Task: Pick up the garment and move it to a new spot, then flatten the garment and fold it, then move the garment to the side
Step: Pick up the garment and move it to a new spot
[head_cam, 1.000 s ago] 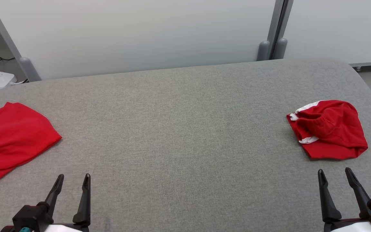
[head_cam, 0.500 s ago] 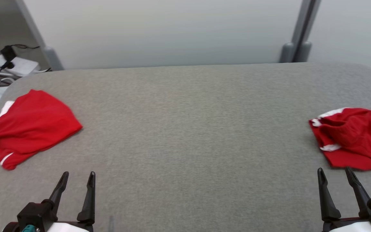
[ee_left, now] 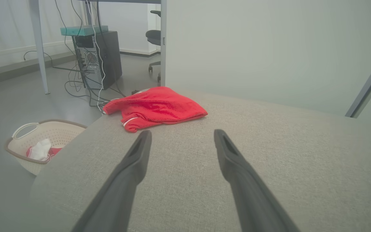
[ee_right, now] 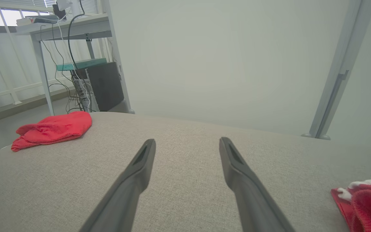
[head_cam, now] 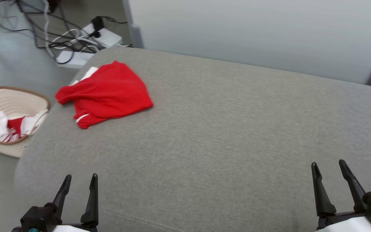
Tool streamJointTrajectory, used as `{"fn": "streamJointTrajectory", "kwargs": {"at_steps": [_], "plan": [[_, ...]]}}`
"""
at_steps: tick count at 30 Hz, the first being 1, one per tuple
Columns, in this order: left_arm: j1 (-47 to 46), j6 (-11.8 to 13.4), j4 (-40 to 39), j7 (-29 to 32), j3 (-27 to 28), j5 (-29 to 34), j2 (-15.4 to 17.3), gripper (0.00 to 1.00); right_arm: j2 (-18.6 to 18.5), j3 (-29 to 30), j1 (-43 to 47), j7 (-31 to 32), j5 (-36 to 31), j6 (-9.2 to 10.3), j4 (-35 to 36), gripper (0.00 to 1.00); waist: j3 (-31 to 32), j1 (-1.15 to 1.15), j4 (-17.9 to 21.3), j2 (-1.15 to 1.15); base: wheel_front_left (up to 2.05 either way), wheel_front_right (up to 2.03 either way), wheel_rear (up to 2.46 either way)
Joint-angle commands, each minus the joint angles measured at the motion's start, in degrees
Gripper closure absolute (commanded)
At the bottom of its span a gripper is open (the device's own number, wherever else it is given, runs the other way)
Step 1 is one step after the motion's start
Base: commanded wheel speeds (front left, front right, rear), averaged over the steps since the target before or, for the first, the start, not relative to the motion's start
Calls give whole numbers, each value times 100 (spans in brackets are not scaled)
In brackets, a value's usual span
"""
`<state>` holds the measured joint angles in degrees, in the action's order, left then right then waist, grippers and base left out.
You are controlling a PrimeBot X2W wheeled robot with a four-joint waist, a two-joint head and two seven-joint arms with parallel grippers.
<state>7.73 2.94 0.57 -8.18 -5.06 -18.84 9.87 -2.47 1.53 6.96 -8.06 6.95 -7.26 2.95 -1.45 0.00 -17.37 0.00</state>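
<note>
Garment of red cloth with white trim (head_cam: 106,91) at ten o'clock, both grippers empty

On the head view, the red garment lies bunched and partly folded on the grey fabric-covered table (head_cam: 221,129), near the rounded corner at ten o'clock from the table's middle. One white-edged hem points toward seven o'clock. The left gripper (head_cam: 81,176) hangs at seven o'clock over the near edge, its two long dark fingers spread wide with nothing between them, well apart from the garment. The right gripper (head_cam: 328,163) sits at four o'clock, likewise spread wide and empty.

Off the table at nine o'clock, a cream woven basket with a brown rim (head_cam: 18,151) stands on the floor and holds red and white clothes (head_cam: 2,129). At eleven o'clock, beyond the corner, a white power strip with dark cables (head_cam: 105,35) lies on the floor. A pale partition wall (head_cam: 253,29) runs behind the table at twelve o'clock.

From the left wrist, the red garment (ee_left: 156,108) sits at about eleven o'clock past the open fingertips (ee_left: 147,133), with the basket (ee_left: 27,166) at eight o'clock.

From the right wrist, the same garment (ee_right: 53,129) lies at ten o'clock, and a second crumpled red and white garment (ee_right: 366,203) rests on the table at four o'clock, apart from the fingers.
</note>
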Motion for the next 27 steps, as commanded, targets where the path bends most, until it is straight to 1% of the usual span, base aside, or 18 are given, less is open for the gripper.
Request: {"fn": "streamJointTrajectory", "kwargs": {"at_steps": [1,4,6,14,18,22,25,27], "plan": [[-246,48,-94,-76,187,-72,44,0,-83,-137,-163,44,-14,-23,203,0,5,0,-384,0,0,0,0],[-262,32,-36,-113,162,-96,27,0,-79,-162,-129,77,17,-23,238,0,15,0,-559,0,0,0,0],[-271,28,-10,-133,152,-110,21,0,-77,-207,-126,95,31,-23,255,0,15,0,-608,0,0,0,0],[-338,34,31,-137,144,-148,53,0,-71,-257,-97,144,55,-23,278,0,30,0,-638,0,0,0,0],[-551,-13,-86,-90,151,-179,127,0,-67,-245,-99,166,103,-23,284,0,-1,0,-629,0,0,0,0],[-1258,-75,-393,25,375,-247,412,0,-65,-247,-137,197,106,-23,330,0,-82,0,-589,0,0,0,0],[-2120,-113,-628,283,585,-265,768,0,-100,-301,-203,236,89,-23,378,0,-182,0,-483,0,0,0,0],[-2828,-196,-585,547,708,-347,1038,0,-140,-338,-257,260,69,-23,414,0,-286,0,-374,0,0,0,0]]}}
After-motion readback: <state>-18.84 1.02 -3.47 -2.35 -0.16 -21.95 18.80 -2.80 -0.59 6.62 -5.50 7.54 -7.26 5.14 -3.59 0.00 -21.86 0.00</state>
